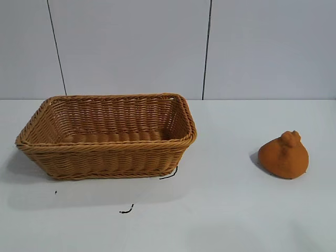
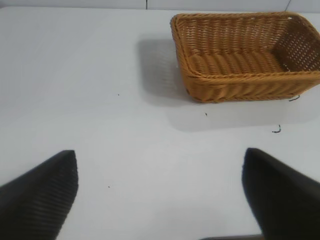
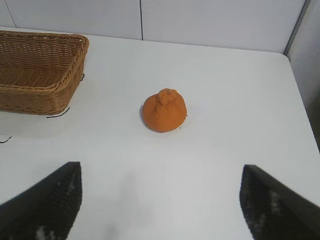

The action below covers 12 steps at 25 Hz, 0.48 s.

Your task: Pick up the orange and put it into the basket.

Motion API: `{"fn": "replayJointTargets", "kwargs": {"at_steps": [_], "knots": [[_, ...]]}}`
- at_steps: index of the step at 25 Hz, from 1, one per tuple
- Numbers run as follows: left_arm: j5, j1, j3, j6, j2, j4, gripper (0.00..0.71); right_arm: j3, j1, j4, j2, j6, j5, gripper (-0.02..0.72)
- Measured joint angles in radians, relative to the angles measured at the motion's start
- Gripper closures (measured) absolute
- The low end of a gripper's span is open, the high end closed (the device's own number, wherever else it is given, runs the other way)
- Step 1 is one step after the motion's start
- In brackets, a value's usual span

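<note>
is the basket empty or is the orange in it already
Empty: the basket shows only bare weave inside, and the orange sits on the table, apart.

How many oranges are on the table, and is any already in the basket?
1. The orange sits on the white table, right of the basket and apart from it. The basket's visible interior holds none.

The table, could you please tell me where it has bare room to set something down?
The table is bare between the basket and the orange, along the whole near edge apart from small dark marks, and behind the orange toward the wall. The basket's inside looks empty too. Nowhere is crowded. Both grippers, left and right, hang open above bare tabletop.
</note>
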<state>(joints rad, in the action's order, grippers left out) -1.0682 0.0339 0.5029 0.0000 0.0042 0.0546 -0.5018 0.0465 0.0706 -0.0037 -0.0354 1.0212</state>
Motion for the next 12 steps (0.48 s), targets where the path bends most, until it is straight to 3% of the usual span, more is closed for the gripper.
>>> {"fn": "replayJointTargets", "kwargs": {"at_steps": [7,12], "knots": [[0.000,0.000,0.000,0.000,0.000,0.000,0.071,-0.011,0.000,-0.025,0.008,-0.001,-0.031,0.092],[0.000,0.000,0.000,0.000,0.000,0.000,0.071,-0.073,0.000,-0.036,0.245,0.011,-0.054,0.092]]}}
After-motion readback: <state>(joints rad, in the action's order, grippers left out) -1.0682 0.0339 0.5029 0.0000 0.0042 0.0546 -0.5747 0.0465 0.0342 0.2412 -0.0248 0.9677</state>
